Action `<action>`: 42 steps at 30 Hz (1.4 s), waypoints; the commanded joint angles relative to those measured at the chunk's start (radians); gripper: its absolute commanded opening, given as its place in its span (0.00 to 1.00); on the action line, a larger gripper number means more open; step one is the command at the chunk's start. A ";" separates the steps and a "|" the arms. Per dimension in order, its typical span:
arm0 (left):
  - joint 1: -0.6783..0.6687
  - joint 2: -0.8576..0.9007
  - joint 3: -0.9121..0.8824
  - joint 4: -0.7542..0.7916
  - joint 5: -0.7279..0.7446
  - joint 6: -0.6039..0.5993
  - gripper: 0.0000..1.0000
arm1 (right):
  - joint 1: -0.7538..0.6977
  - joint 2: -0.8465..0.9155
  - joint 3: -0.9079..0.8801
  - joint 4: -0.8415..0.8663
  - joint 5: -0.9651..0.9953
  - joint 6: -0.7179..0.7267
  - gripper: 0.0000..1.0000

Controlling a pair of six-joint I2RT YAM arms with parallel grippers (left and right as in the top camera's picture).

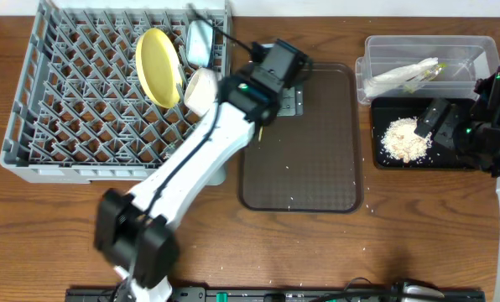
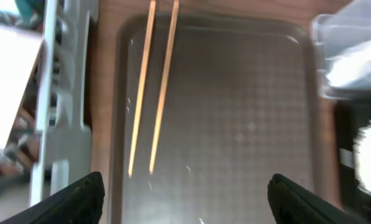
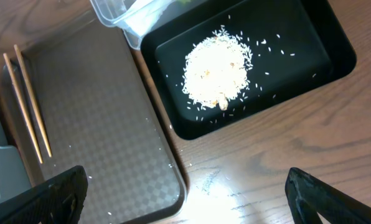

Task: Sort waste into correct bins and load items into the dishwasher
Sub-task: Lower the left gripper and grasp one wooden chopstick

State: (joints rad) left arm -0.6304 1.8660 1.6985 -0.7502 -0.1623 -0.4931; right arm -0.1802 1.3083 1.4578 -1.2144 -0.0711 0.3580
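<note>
At the far left of the wooden counter [image 1: 401,243] sat the grey dish rack [image 1: 32,126]. Along its right side three dishes stood on edge among the pegs: the yellow plate [image 1: 156,67], the light blue bowl [image 1: 200,42] behind it, and the white bowl [image 1: 200,91] just beside the plate. The left arm reached across the rack's near right corner, and the left claw [image 2: 187,180] hung over the upper left part of the brown tray [image 1: 317,168], its fingers spread wide apart with nothing between them. The two chopsticks [image 2: 154,93] lay side by side, nearly parallel, along the tray's left edge, close to the rack wall.

Right of the brown tray, the clear tub [image 1: 476,50] held the white napkin [image 1: 397,75] and a greenish wrapper [image 1: 426,71]. Touching the tub's near side, the black tray [image 1: 380,159] carried the heap of rice crumbs [image 3: 215,73], with loose grains scattered around it. The right claw [image 3: 187,174] hovered above that tray's near edge, fingers wide apart and gripping nothing.
</note>
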 commanded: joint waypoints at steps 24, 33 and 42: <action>0.065 0.369 0.014 0.435 -0.114 0.181 0.79 | -0.015 -0.001 0.010 -0.001 -0.001 0.011 0.99; 0.063 0.431 0.014 0.440 -0.110 0.113 0.76 | -0.015 -0.001 0.010 -0.001 -0.001 0.012 0.99; 0.063 0.468 0.014 0.454 -0.054 0.069 0.73 | -0.015 -0.001 0.010 -0.001 -0.001 0.012 0.99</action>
State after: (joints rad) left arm -0.5674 2.3230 1.6985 -0.2985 -0.2329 -0.3965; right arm -0.1802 1.3083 1.4578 -1.2148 -0.0715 0.3595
